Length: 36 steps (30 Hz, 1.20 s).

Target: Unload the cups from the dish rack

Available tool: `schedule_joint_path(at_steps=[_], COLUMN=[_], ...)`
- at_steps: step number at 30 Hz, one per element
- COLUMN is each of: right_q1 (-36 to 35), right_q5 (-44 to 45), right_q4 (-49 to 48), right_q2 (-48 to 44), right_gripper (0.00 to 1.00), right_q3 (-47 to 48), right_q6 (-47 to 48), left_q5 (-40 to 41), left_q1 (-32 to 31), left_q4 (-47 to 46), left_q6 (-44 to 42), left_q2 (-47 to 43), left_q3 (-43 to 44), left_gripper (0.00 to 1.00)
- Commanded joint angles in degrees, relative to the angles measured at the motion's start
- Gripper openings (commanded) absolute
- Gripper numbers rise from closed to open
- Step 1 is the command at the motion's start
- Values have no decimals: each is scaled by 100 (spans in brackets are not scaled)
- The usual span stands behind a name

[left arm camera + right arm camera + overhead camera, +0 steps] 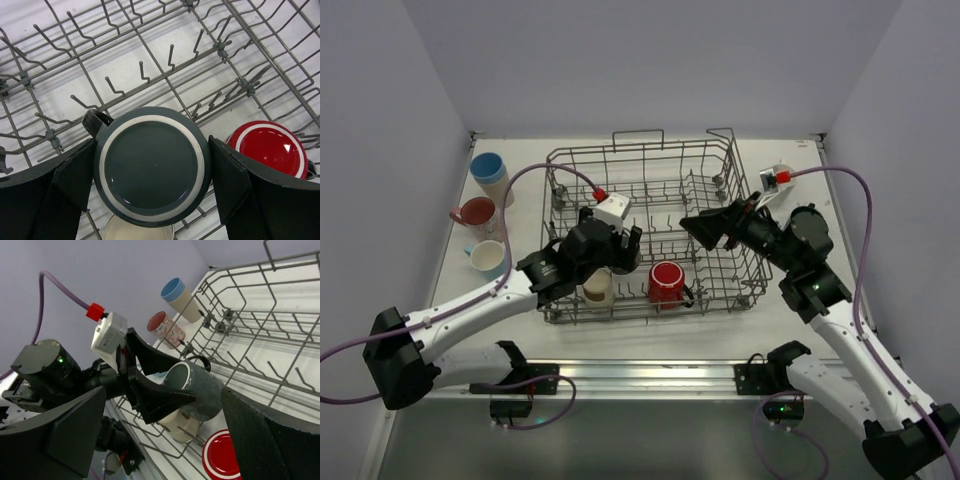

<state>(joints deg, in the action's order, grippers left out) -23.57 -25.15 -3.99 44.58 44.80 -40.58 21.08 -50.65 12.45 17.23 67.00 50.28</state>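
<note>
A dark teal mug (151, 165) with a pale foot ring sits bottom-up between the pads of my left gripper (151, 172), which is shut on its sides. In the right wrist view the mug (200, 390) hangs tilted just above a cream cup (182, 425) in the dish rack (650, 150). A red cup (667, 282) rests upside down in the rack's near row. My right gripper (695, 228) hovers open over the rack's right side, with nothing between its fingers.
Three cups stand on the table left of the rack: a beige cup with a blue inside (490, 175), a pink mug (477, 213) and a light blue cup (490, 258). Upright tines (142, 70) fill the rack floor. Walls close in the left, back and right.
</note>
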Motion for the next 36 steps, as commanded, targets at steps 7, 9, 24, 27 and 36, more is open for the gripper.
schedule_joint_path(at_steps=[7,9,24,27,36], right_q1=[-552,-569,-648,-806,-1140], right_q5=[142,115,-911,-1080,-1256], right_q4=[-1630,-1859,-3028,-3362,-3740], right_q2=[674,894,1228,1343,1658], right_gripper=[93,91,86,86,77], right_q3=[-401,-419,-779,-710,-279], right_q6=[-776,-672,-1162,-1268,-1268], left_q5=[98,-138,-1615,-1940,-2564], left_q1=[152,292,1014,1014,1014], left_q4=[-1139,-1339,-2580,-2703,-3098], left_q6=[692,808,2292,2451,2925], left_q2=[-1021,-1101,-1822,-1831,-1831], left_q3=[404,395,-27,-10,-176], left_gripper=[4,3,0,0,0])
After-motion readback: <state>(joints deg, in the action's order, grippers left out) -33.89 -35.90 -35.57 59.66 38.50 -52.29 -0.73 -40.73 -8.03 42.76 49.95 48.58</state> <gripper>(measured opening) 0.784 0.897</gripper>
